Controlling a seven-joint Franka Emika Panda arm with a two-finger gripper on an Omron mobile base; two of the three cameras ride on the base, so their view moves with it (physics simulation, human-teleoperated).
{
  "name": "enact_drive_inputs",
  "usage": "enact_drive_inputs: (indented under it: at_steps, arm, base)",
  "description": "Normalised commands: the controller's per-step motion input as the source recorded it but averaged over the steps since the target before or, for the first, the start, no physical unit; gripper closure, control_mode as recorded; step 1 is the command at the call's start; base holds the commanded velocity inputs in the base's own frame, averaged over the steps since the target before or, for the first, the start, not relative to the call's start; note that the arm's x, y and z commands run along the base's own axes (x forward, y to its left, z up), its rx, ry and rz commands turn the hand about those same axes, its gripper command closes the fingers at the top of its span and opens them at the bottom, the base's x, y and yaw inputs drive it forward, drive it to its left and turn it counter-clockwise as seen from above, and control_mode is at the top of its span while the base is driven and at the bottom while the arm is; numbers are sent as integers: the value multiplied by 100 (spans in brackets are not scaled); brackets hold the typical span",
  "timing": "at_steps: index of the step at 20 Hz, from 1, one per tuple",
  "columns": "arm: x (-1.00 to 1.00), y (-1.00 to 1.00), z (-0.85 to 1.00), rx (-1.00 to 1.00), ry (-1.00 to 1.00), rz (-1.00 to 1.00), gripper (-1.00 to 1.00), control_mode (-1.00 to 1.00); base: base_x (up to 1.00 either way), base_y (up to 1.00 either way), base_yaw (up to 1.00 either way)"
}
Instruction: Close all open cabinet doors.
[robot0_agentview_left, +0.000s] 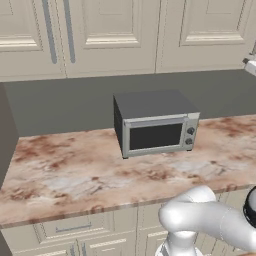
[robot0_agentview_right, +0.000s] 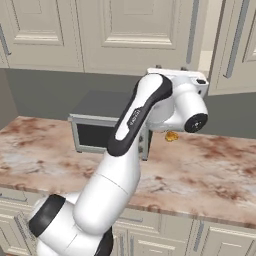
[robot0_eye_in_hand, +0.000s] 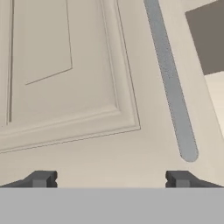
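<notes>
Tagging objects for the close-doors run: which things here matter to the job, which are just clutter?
Job:
- cabinet doors, tall cream panels with grey bar handles
- door at the far right, which looks swung ajar
- gripper, jaws open, facing a door panel

Bystanders:
- toaster oven
- marble counter
- lower drawers
- small yellow item
</notes>
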Motion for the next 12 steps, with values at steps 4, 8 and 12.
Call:
enact_drive_inputs:
  at_steps: [4,8,12]
  arm:
    - [-39,16,0,-8,0,0,-100,-100]
    - [-67,-15,0,-5,1,0,-100,-100]
    - [-48,-54,0,-2,7,-1,-100,-100]
  base:
    - [0,0,0]
    - [0,0,0]
    - [0,0,0]
